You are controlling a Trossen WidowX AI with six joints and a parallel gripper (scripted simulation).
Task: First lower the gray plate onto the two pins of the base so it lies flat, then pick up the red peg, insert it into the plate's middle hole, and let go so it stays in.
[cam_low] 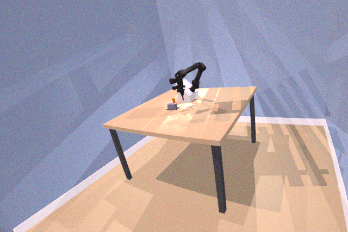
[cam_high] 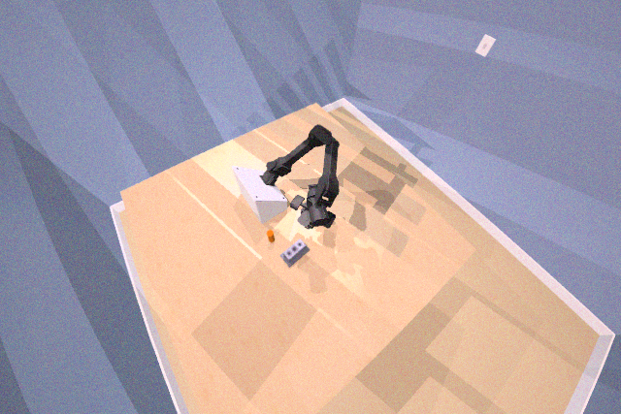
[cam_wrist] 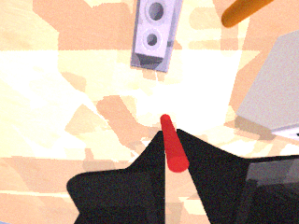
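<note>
The gray plate (cam_high: 296,252) (cam_wrist: 154,24) looks flat on top of the base (cam_wrist: 165,66) (cam_low: 172,108). The top view shows three holes in a row; the wrist view shows two, and its top edge cuts off the rest. My gripper (cam_wrist: 169,133) (cam_low: 182,93) (cam_high: 302,209) is shut on the red peg (cam_wrist: 173,148) (cam_low: 183,98). The peg points down from the fingertips, above the table and beside the base, clear of the plate. The peg is hidden in the top view. The pins under or in the plate cannot be made out.
An orange cylinder (cam_high: 270,236) (cam_low: 173,100) (cam_wrist: 243,11) stands on the table (cam_high: 260,329) close to the base. A large white wedge-shaped block (cam_high: 271,209) (cam_low: 187,98) (cam_wrist: 276,84) stands behind the cylinder, beside the arm. Bright light patches and shadows cross the table top.
</note>
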